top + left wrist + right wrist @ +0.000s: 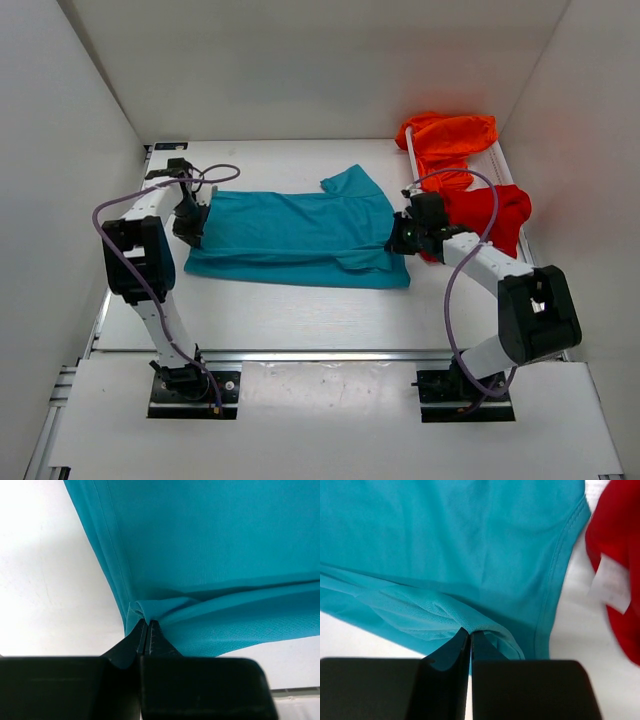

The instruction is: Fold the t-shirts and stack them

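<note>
The teal-blue t-shirt (295, 235) lies spread on the white table, partly folded lengthwise, with one sleeve sticking up at the back. My left gripper (192, 222) is shut on its left edge; the left wrist view shows the jaws (145, 622) pinching a fold of teal cloth (215, 555). My right gripper (400, 238) is shut on the shirt's right edge; the right wrist view shows the jaws (470, 631) pinching teal cloth (445, 545). The red t-shirt (488, 215) lies crumpled right of my right gripper and shows in the right wrist view (617, 555). The orange t-shirt (447, 138) lies bunched behind it.
A white mesh basket (412, 160) at the back right holds the orange and red shirts. White walls close in the table on the left, back and right. The metal rail (300, 355) runs along the table's near edge.
</note>
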`<state>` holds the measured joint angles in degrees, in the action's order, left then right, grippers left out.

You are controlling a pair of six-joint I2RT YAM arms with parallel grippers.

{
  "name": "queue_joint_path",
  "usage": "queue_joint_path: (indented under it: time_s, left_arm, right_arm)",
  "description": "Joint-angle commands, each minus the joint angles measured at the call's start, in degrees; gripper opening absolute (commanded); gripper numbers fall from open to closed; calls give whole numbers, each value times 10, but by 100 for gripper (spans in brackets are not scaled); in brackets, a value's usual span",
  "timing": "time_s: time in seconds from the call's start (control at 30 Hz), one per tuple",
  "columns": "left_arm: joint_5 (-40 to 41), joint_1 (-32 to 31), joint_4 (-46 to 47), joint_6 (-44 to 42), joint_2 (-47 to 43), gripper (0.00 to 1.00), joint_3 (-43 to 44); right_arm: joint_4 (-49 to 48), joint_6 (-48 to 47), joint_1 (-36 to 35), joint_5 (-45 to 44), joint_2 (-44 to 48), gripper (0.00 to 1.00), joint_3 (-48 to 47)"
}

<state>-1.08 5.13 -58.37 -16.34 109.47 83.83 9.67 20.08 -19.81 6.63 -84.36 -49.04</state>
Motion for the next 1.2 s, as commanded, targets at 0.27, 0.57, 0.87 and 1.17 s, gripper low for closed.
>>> queue_joint_path:
  time_s: [0.27,0.57,0.87,1.17]
  left_arm:
    - [-1,4,-5,35,52,0,82]
    - [28,7,-6,51,82,25,154]
    - [57,11,11,13,36,53,177]
    - [41,-7,79,-63,-8,48,38]
  right_arm:
    - [-15,-37,20,-4,-84,0,-85]
    - [-19,-39,22,-22,-122,27,-142]
    - [-22,-31,7,-43,-46,29,-106]
    - [-14,2,-36,-57,29,29,-10]
